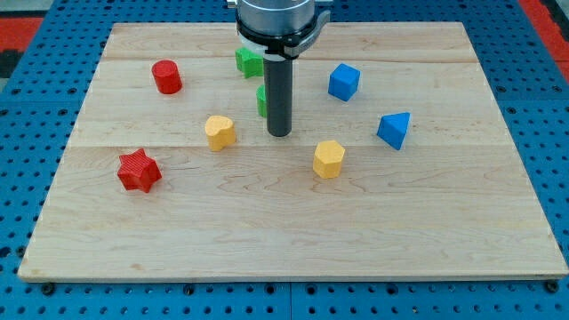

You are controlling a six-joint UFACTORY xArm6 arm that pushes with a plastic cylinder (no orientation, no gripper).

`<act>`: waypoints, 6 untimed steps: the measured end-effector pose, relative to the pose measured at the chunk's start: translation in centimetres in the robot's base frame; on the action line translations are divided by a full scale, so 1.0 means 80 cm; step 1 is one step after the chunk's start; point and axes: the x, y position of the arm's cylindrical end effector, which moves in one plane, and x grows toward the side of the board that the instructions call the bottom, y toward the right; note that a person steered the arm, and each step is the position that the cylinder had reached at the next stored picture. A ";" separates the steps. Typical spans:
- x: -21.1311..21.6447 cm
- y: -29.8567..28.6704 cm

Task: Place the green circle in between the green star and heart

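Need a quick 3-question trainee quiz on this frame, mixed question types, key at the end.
1. True or false: my tip touches the red star.
2. Which block lies nearest the view's right edge? A) red cylinder B) blue triangular block C) yellow block left of the rod
3. Fill in: the rod partly hides two blocks of colour ____.

Key: 1 false, the tip stands well right of it, between the two yellow blocks; 2 B; 3 green.

Bright, even light from overhead fills a sharp view. Soft, short shadows sit under each block on the pale wooden board (293, 222). No glare; the edges look slightly soft.
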 end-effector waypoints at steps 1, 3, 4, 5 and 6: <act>-0.007 -0.003; 0.031 -0.018; 0.032 -0.035; 0.020 -0.009; -0.013 0.038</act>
